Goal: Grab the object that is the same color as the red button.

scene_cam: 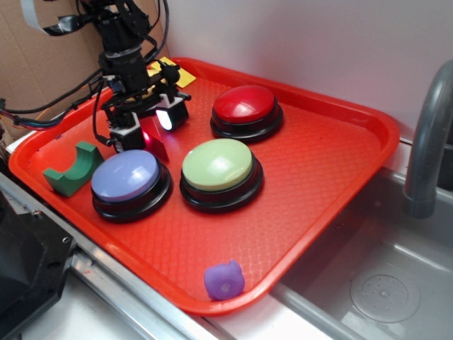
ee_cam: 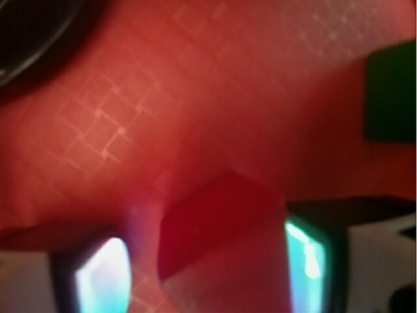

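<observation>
The end effector (scene_cam: 150, 130) is low over the red tray (scene_cam: 318, 177), its fingers spread wide and holding nothing, with the dark red wedge block (scene_cam: 157, 142) sitting between them, as the wrist view shows (ee_cam: 215, 222). The step in hand appears to be the final alignment before the grasp. The next move likely calls for a slight further descent, then closing squarely on the wedge's flat faces so it does not slip out.

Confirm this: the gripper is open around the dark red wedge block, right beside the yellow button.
Not quite. The gripper is open around the dark red wedge block, but the button beside it is blue-purple, not yellow; the exterior view shows it.
</observation>
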You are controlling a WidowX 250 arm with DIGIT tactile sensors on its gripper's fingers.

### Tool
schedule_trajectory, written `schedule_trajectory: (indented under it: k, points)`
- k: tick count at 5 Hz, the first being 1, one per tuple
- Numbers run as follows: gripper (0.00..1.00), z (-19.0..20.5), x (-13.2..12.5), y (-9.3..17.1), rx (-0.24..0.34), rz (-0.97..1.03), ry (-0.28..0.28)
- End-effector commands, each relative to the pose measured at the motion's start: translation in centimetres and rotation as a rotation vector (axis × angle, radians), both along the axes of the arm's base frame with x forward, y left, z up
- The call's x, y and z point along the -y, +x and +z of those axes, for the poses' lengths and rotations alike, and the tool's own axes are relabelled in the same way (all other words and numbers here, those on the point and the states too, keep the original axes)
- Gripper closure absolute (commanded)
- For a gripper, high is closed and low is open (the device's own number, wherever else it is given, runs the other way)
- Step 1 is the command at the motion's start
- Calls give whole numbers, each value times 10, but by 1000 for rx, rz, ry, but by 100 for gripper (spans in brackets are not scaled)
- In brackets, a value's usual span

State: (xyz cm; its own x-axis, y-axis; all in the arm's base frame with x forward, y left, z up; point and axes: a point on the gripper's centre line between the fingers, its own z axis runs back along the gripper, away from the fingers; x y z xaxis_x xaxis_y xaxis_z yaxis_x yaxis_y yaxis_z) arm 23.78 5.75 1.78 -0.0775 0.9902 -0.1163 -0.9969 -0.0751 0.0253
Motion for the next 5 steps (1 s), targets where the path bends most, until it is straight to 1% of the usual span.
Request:
schedule_trajectory:
  k: [1, 2, 3, 4, 5]
  points:
    - [100, 29, -6, 0, 95, -206, 84]
    - [100, 51, 2, 2, 110, -432, 127]
    - [100, 80, 13, 0, 109, -684, 142]
    - [100, 105, 24, -10, 161, -905, 170]
    - [100, 125, 45, -25, 173, -1157, 175]
